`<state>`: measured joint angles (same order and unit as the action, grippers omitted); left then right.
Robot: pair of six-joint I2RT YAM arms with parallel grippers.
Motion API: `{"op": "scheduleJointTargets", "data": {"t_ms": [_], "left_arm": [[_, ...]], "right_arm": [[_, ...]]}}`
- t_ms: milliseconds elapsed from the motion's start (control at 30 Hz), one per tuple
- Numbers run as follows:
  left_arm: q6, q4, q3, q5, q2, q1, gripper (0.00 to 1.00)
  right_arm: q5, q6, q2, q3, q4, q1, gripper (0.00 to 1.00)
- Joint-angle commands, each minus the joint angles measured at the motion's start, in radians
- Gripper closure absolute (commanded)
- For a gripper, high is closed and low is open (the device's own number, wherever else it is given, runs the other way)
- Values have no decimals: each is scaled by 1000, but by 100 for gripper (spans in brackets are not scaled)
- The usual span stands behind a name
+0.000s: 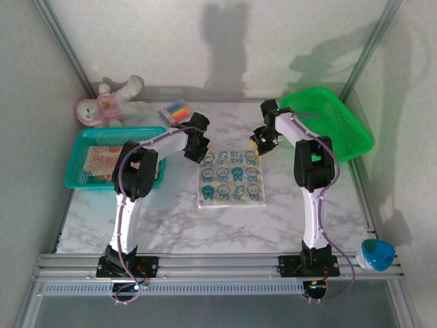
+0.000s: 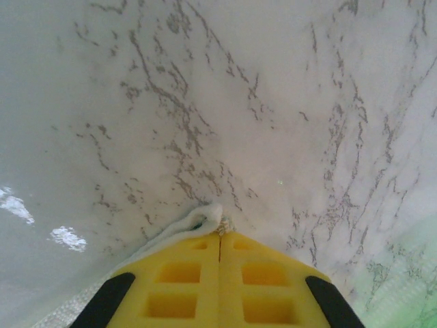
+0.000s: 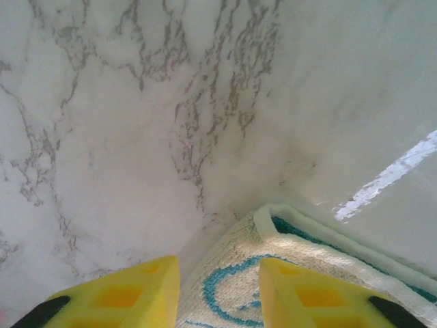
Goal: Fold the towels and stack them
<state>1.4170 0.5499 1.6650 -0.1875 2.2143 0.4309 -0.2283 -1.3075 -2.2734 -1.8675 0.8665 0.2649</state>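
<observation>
Left tool [image 2: 220, 239] pinches the blue-print towel [image 1: 232, 176] by its far-left corner; right tool [image 3: 218, 268] gapes astride the far-right corner.

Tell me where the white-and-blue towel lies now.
In the top view, the white-and-blue towel lies flat at the middle of the marble table, its far corners at the left end effector and the right end effector.

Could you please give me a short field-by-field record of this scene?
towel in work: white-and-blue towel, spread flat, centre
left hand: shut on its far-left corner
right hand: open, astride its far-right corner
teal basket: left side, holds a peach towel
green basket: far right
plush toy: behind the teal basket
</observation>
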Motion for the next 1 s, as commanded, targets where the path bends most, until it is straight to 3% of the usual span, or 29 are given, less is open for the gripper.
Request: {"op": "scheduleJointTargets", "data": {"t_ms": [0,467,533,600,733,833,967], "left_arm": [[-7,13,-26,-9,-12,-2,100],[-1,2,-25,-20,-10,-2,100],[0,3,-26,-20,-8,-2,100],[-1,2,-26,-19,-10,-3,100],[2,1,-30,-20,-11,-2,100],[0,1,-34,-19,-14,-1,100],[-15,2,-36,1,-36,-2,100]], "right_arm": [[9,-34,-61,-54,71,-6,64],[-17,-15,-152,-88,99,-3,64],[-31,-12,-163,-83,95,-1,71],[-52,-13,-166,-67,80,-1,86],[-59,-18,-152,-42,60,-2,90],[-57,-9,-136,-52,60,-3,100],[-42,38,-96,-74,67,-2,100]]}}
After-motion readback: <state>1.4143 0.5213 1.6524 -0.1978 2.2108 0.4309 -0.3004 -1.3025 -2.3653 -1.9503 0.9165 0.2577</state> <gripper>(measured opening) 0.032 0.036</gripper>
